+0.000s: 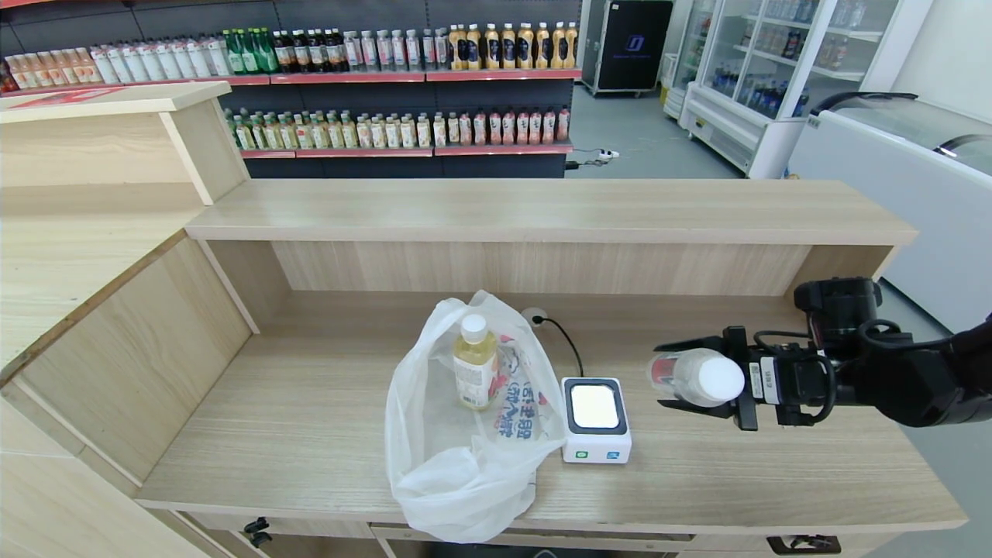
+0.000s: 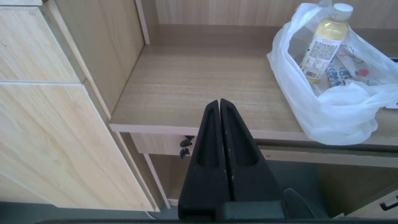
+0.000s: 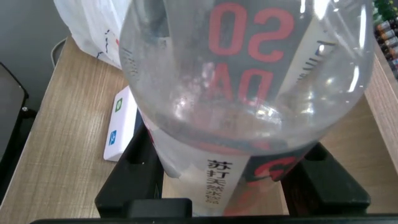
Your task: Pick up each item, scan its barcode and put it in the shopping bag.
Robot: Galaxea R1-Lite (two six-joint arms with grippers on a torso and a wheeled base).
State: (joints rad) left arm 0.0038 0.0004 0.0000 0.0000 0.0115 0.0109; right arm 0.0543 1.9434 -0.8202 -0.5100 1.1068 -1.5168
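My right gripper (image 1: 676,377) is shut on a clear bottle (image 1: 694,377) with a white cap and red print, held sideways above the counter to the right of the scanner (image 1: 595,419). Up close in the right wrist view, the clear bottle (image 3: 249,93) fills most of the frame between the fingers. The white shopping bag (image 1: 465,434) lies open at the middle of the counter, with a yellow drink bottle (image 1: 475,362) standing in it. My left gripper (image 2: 220,118) is shut with nothing in it, hanging below and in front of the counter's left front edge.
The wooden counter (image 1: 310,418) has a raised shelf behind and a side wall on the left. A black cable (image 1: 570,345) runs from the scanner to the back. Bare counter lies left of the bag and right of the scanner.
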